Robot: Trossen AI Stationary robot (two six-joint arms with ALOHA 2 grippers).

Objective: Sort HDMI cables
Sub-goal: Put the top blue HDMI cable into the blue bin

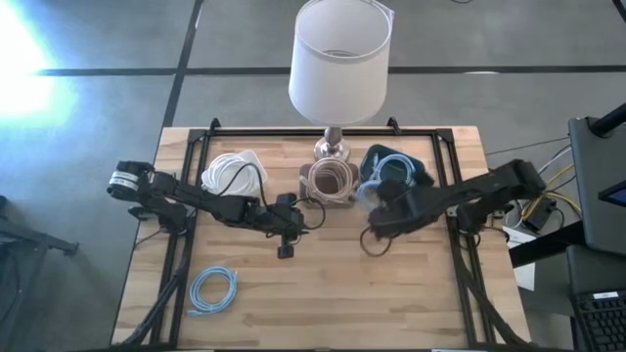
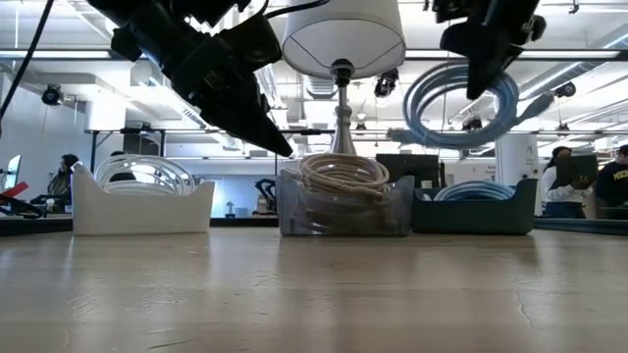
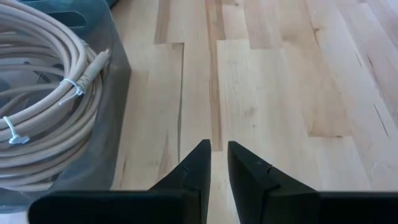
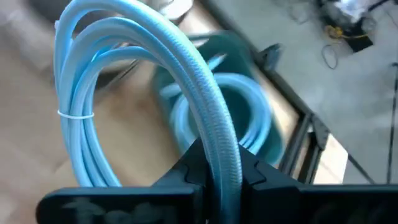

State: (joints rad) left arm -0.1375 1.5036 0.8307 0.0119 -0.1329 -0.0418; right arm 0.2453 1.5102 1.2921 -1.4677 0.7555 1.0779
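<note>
My right gripper (image 4: pixel 221 155) is shut on a light blue HDMI coil (image 4: pixel 93 112), held in the air (image 2: pixel 461 103) above the dark teal bin (image 2: pixel 476 214). Another light blue coil (image 1: pixel 396 168) lies inside that bin. A beige coil (image 3: pixel 43 106) fills the clear bin (image 2: pixel 343 211), and a white coil (image 1: pixel 235 174) lies in the white bin (image 2: pixel 142 208). One more light blue coil (image 1: pixel 213 290) lies flat on the table near its front left. My left gripper (image 1: pixel 286 242) is slightly open and holds nothing, hovering over bare wood beside the clear bin. My right gripper pinches the light blue coil's bundled strands (image 4: pixel 217 127) between its two fingers, which lie across the strands. The coil is lifted clear (image 2: pixel 461 103). It hangs below the fingers as an upright ring, with a white tie (image 4: pixel 74 114) around one side.
A lamp with a white shade (image 1: pixel 340 59) stands on its metal base (image 1: pixel 331 149) behind the clear bin. The three bins sit in a row at the table's far side. A black frame (image 1: pixel 196 147) runs along the table's edges. People show in the room beyond.
</note>
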